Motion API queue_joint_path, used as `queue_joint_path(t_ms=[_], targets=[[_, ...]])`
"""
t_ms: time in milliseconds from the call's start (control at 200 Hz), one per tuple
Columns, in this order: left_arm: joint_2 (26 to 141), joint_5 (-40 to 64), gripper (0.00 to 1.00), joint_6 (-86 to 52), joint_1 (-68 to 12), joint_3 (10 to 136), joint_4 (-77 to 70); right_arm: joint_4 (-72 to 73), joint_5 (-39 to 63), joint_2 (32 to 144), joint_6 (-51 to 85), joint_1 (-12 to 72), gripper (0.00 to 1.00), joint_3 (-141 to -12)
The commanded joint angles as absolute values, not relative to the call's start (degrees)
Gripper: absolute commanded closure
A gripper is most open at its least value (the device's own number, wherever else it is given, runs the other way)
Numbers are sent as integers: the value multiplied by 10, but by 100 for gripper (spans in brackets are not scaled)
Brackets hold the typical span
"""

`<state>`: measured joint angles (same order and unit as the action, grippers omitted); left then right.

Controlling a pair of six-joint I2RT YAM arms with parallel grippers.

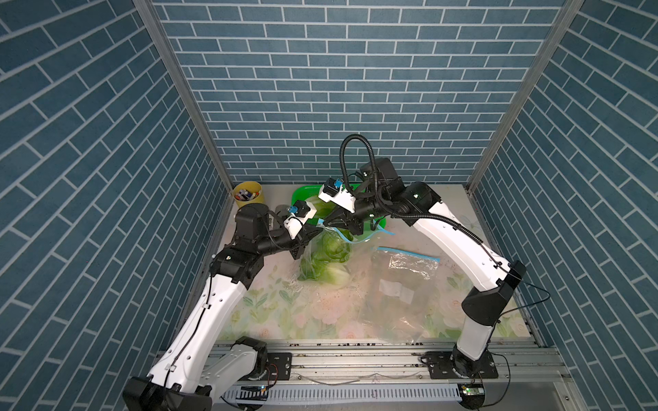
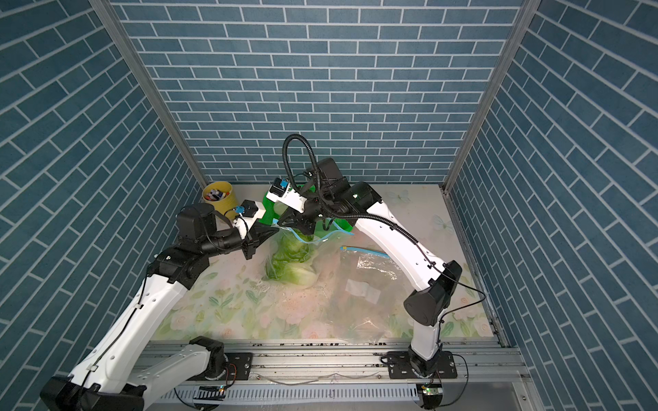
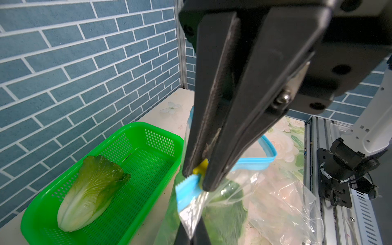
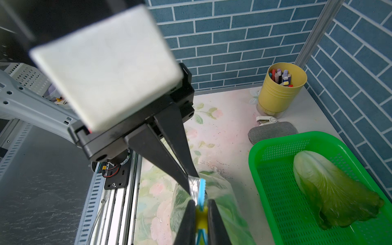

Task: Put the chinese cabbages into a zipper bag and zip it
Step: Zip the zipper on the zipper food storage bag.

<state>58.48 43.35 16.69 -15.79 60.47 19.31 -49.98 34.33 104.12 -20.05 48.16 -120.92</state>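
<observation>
A clear zipper bag (image 1: 322,261) (image 2: 290,263) with a blue zip track (image 3: 254,163) hangs lifted between my two grippers, with green chinese cabbages showing inside it. My left gripper (image 3: 192,227) (image 4: 192,180) (image 1: 318,230) is shut on the bag's corner at the end of the track. Right beside it, my right gripper (image 4: 201,206) (image 3: 198,176) (image 1: 327,224) is shut on the yellow zipper slider (image 4: 201,220) (image 3: 201,167). The bag's mouth gapes open beyond the slider. One more cabbage (image 3: 91,191) (image 4: 331,191) lies in the green basket (image 3: 127,127) (image 4: 254,169).
A second, flat zipper bag (image 1: 398,288) (image 2: 363,288) lies on the floral table under the right arm. At the back left stand a yellow cup of markers (image 1: 247,194) (image 4: 280,89), a grey pad (image 4: 272,131) and a small white stapler (image 4: 266,121).
</observation>
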Motion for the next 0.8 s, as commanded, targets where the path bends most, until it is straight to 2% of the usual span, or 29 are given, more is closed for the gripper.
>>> queue_joint_path(t_ms=[0,795], targets=[[567,419,100,150,-151,599,159,-514,323,1011,-226,460,100,-1201],[560,391,100,128,-151,591,145,-494,308,971,-222,433,100,-1149]])
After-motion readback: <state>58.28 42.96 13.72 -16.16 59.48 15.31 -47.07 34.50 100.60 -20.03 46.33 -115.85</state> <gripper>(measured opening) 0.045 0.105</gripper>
